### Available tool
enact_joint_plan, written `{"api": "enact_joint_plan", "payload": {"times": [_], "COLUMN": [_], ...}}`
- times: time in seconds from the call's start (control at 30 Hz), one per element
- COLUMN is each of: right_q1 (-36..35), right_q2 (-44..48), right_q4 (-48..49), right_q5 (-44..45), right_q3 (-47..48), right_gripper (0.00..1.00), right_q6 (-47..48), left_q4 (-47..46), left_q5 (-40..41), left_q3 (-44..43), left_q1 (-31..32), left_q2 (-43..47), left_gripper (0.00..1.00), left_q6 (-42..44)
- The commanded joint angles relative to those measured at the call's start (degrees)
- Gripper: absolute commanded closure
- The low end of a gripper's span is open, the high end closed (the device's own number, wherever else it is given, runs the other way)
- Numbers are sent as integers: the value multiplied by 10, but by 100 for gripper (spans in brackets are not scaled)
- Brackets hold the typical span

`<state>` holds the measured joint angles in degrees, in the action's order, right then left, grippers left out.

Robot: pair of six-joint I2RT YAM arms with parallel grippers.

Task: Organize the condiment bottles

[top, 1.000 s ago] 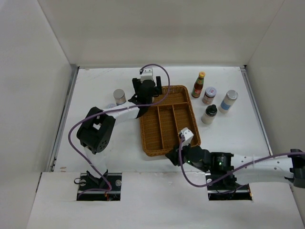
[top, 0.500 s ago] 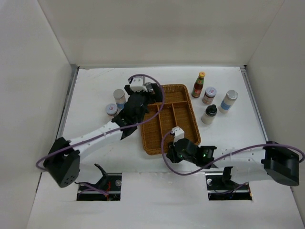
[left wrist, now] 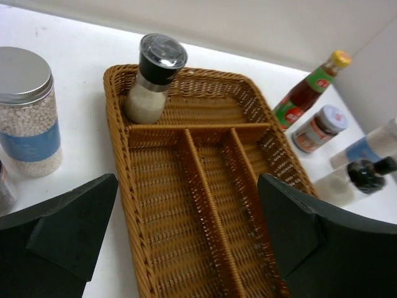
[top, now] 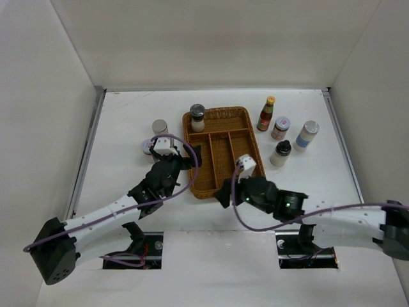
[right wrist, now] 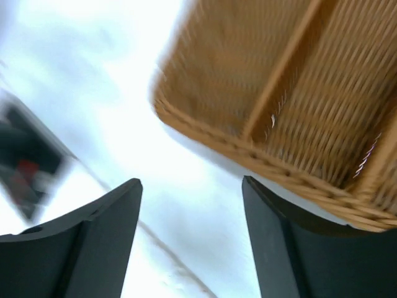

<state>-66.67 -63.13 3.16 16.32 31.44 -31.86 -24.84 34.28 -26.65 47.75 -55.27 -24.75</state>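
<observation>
Black-capped grinder jar (top: pixel 197 118) stands upright, long axis vertical, in the upper-left corner compartment of the wicker tray (top: pixel 220 111), well above the left jaws, which are spread wide and empty by the tray's left rim, while the right jaws gape empty over bare bench (top: pixel 128 115) at its lower edge.

We've got a black-capped jar (top: pixel 197 118) standing in the tray's (top: pixel 220 111) far section, two grey-lidded jars (top: pixel 160 128) left, four more bottles (top: pixel 266 114) grouped right.
</observation>
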Motion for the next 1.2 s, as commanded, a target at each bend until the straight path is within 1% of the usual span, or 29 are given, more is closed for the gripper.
{"api": "enact_joint_plan", "payload": {"times": [0.0, 0.07, 0.13, 0.17, 0.2, 0.23, 0.3, 0.4, 0.53, 0.63, 0.73, 0.9, 1.03, 1.07, 1.13, 1.17], "right_q1": [34, 94, 161, 196, 229, 261, 318, 379, 410, 450, 475, 501, 506, 506, 508, 509], "right_q2": [124, 183, 215, 222, 223, 219, 195, 155, 111, 58, 16, -51, -90, -98, -111, -114], "right_q4": [-16, -58, -109, -137, -162, -182, -210, -207, -152, -123, -92, -69, -48, -42, -40, -40], "right_q5": [76, 129, 189, 221, 253, 280, 296, 264, 181, 153, 116, 87, 82, 82, 88, 92], "right_q3": [23, 31, 43, 50, 56, 56, 60, 56, 56, 70, 84, 106, 120, 122, 130, 132], "right_gripper": [25, 22, 17, 13, 7, 4, 5, 5, 4, 3, 3, 7, 16, 20, 33, 38], "right_q6": [7, 6, 5, 2, 2, 0, 8, 21, 35, 46, 54, 59, 66, 67, 70, 72], "left_q4": [-10, -13, -18, -21, -28, -39, -74, -119, -139, -148, -153, -155, -155, -155, -155, -155], "left_q5": [8, 6, 0, -6, -12, -16, -23, -34, -47, -47, -43, -41, -41, -41, -41, -41], "left_q3": [12, 24, 34, 39, 45, 52, 67, 84, 87, 94, 100, 99, 92, 87, 77, 71], "left_q1": [19, 41, 61, 70, 80, 88, 96, 95, 91, 87, 85, 84, 85, 84, 81, 81], "left_q2": [39, 50, 56, 59, 59, 59, 48, 29, 8, 2, 4, 17, 24, 24, 19, 16], "left_gripper": [0, 0, 0, 0, 1, 3, 6, 7, 6, 6, 5, 6, 6, 6, 6, 6], "left_q6": [-19, -22, -24, -24, -24, -24, -21, -20, -19, -21, -22, -26, -32, -35, -37, -37]}}
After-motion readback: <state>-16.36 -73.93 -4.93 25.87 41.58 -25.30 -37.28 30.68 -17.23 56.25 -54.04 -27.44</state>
